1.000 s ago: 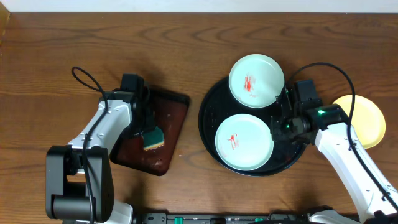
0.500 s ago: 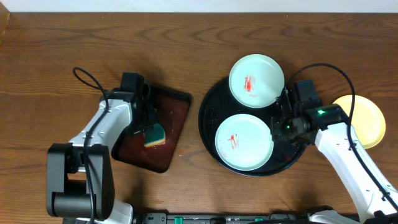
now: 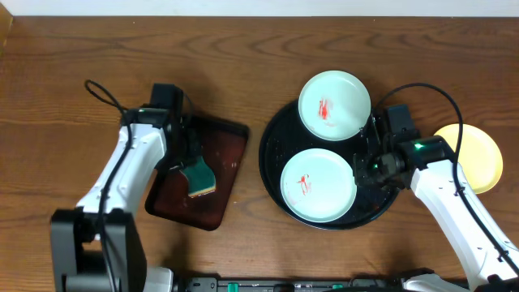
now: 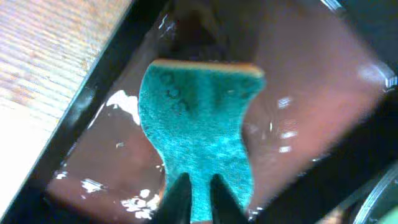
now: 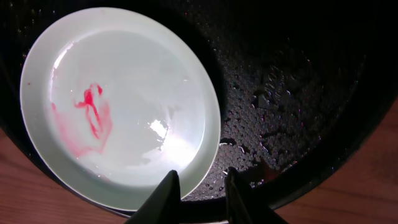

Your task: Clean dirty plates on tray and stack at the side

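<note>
Bright, even light from above washes the wooden table [image 3: 243,49], casting only soft, short shadows. Ahead of the left gripper [image 4: 199,196] the sponge [image 4: 199,124] blurs, glare flecking the wet brown tray [image 4: 305,93] around it. Ahead of the right gripper [image 5: 200,190], a crisp highlight gleams on the plate [image 5: 124,106]; droplets glint on the black tray [image 5: 292,93].

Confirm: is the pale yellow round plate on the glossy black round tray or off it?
Off. The pale yellow round plate lies on the wooden table, to the right of the glossy black round tray and outside its rim.
</note>
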`<state>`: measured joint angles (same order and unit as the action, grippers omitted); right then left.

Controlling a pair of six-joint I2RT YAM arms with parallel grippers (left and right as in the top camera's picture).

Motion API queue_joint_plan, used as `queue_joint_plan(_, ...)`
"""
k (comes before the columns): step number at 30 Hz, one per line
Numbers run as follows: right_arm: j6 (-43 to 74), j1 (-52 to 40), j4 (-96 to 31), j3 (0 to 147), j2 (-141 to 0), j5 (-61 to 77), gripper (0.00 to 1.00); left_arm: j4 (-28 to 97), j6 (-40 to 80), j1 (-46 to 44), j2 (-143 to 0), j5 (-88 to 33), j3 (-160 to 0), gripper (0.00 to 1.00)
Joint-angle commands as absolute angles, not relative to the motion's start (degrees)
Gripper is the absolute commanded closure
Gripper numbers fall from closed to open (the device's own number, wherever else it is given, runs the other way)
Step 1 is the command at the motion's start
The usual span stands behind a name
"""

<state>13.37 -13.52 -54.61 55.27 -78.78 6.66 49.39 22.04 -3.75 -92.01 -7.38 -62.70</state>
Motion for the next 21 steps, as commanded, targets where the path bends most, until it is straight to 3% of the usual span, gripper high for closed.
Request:
queue_joint_plan(1,13.21,-13.93,-54.65,55.44,-78.76,6.92,0.76,49.6,21.04,-3.62,-91.39,-6.46,-63.05,0.83)
queue_joint_plan(4,13.21,-13.93,-54.78,55.44,-78.76,6.92,0.76,49.95,21.98,-3.62,-92.16,-7.35,-61.95,0.57)
queue_joint_plan(5,13.21,-13.93,-54.92,55.44,-78.76,6.92,0.76,50.28,22.79,-3.64,-92.38,-7.66,-61.49,0.53)
queue_joint_plan(10,13.21,-13.93,-55.13,55.44,-78.76,6.94,0.75,45.87,25.3,-3.73,-92.51,-7.73,-56.12,0.49)
queue_joint_plan(17,13.23,-13.93,-55.13,55.44,-78.76,6.94,0.75,32.21,27.77,-3.73,-92.75,-8.45,-45.01,0.52)
queue_joint_plan(21,13.21,-13.93,-55.11,55.44,-78.76,6.94,0.76,28.95,27.7,-3.73,-93.51,-8.36,-42.46,0.8)
